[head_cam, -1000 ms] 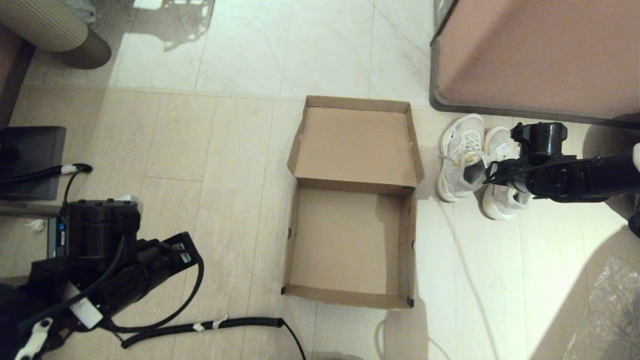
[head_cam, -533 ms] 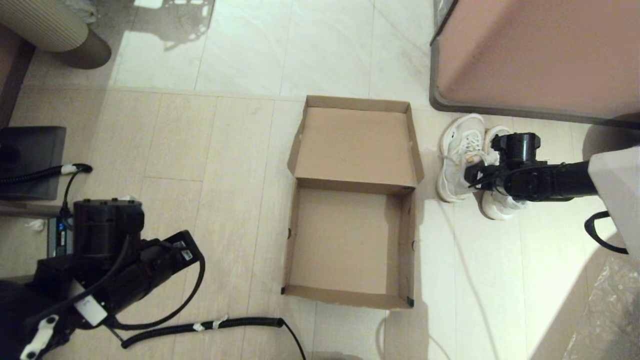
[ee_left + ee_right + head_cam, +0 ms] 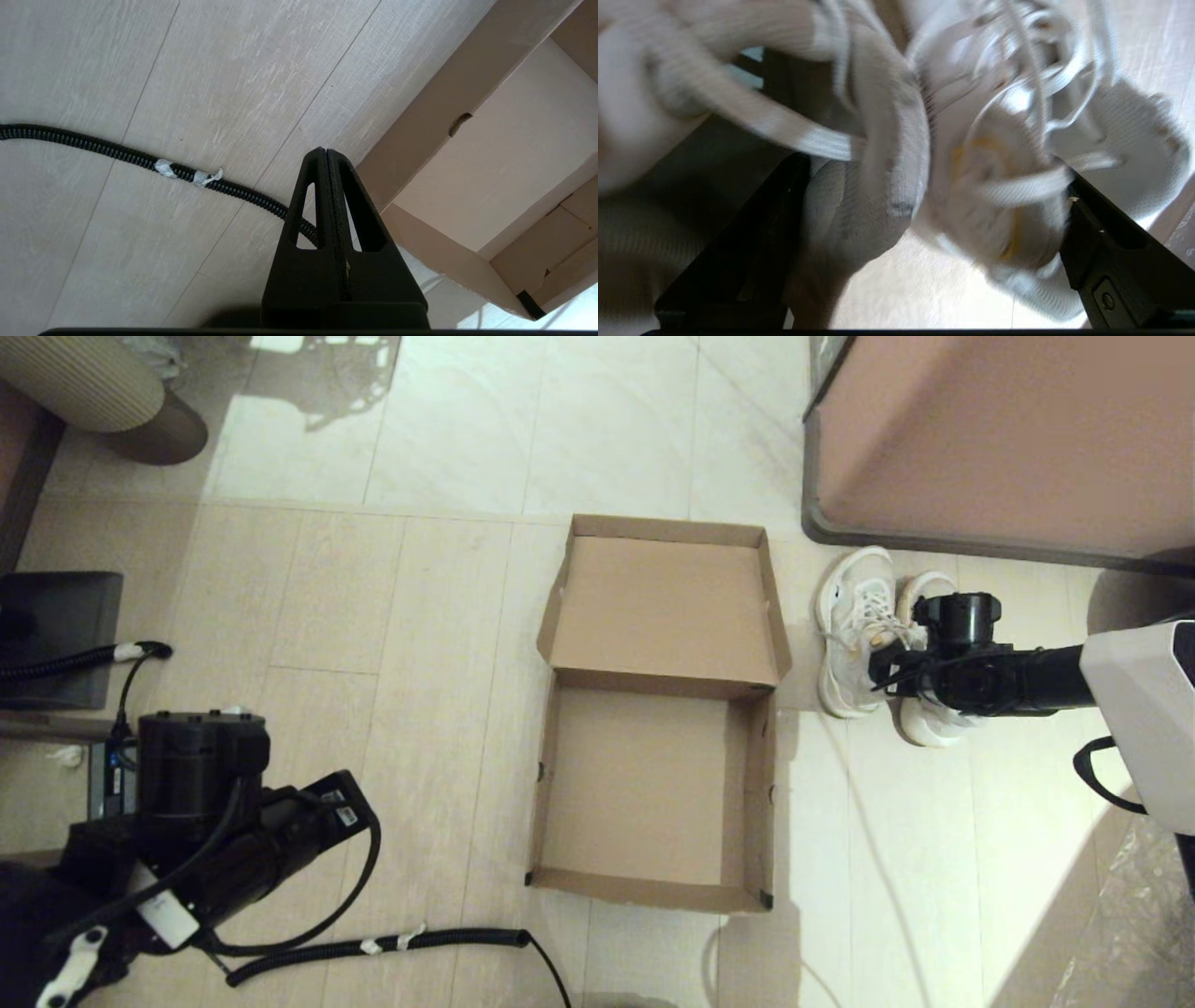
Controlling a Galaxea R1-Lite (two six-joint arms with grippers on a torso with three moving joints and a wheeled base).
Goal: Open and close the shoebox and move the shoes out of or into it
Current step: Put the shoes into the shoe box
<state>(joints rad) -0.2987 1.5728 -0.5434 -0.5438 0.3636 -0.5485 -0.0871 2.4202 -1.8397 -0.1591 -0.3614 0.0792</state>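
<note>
Pale wood-look floor planks (image 3: 373,616) carry the plain brown cardboard shoebox (image 3: 653,793), its hinged lid lying open and flat behind an unfilled base. To the box's right, just below a pinkish-brown dark-edged furniture panel (image 3: 1008,439), stand the white and light-grey lace-up sneakers (image 3: 854,630) side by side. The right hand (image 3: 929,224) is down on the pair — fingers spread wide apart, straddling both shoes' inner collars. The left hand (image 3: 327,161) hangs near the box's front left corner, fingers pressed together, above a black ribbed cable (image 3: 117,151).
</note>
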